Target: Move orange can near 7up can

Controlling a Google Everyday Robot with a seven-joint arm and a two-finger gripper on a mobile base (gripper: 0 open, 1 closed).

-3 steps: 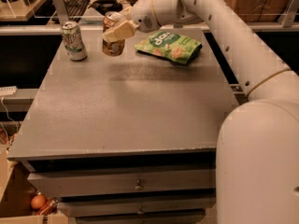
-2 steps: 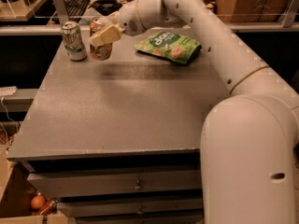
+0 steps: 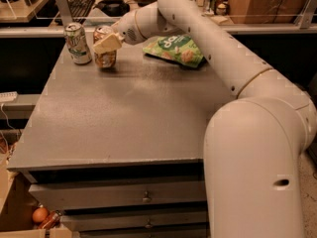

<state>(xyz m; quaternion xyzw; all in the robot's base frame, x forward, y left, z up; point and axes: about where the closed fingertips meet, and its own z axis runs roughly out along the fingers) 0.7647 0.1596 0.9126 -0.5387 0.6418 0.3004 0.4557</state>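
The robot's pale two-finger hand (image 3: 107, 44) is at the far left part of the desk, opening around the upper half of the orange-bronze drinks can with a silver top rim (image 3: 105, 60). One cream-coloured finger (image 3: 110, 42) lies slantwise across the can's front. The can stands upright under the hand, its base resting on the desk top. Just to its left, close but apart, stands the white-and-green 7up can with a silver top (image 3: 78, 44), also upright. To the right of the hand, under the white jointed arm (image 3: 208, 43), lies a flat green snack bag (image 3: 174, 48). The grey flat-topped desk (image 3: 124, 123) has metal drawers (image 3: 143, 198) below its front edge. Behind it, a higher shelf carries a dark keyboard (image 3: 81, 3). Low at the left sits a small round orange object (image 3: 39, 214).
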